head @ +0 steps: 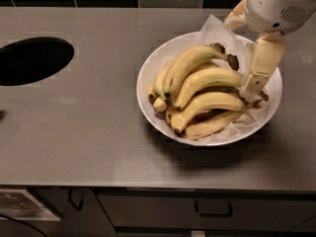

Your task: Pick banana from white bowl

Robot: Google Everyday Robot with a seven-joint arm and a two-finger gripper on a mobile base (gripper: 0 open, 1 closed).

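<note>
Just left of gripper fingers (262, 58): banana (190, 65)

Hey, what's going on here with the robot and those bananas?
A robot's gripper hangs over the right side of the white bowl on the counter, down by the stems of the piled bananas. It is close to the top banana, the one with the blackened knobby stem. Nothing is lifted yet; every banana lies in the bowl.
</note>
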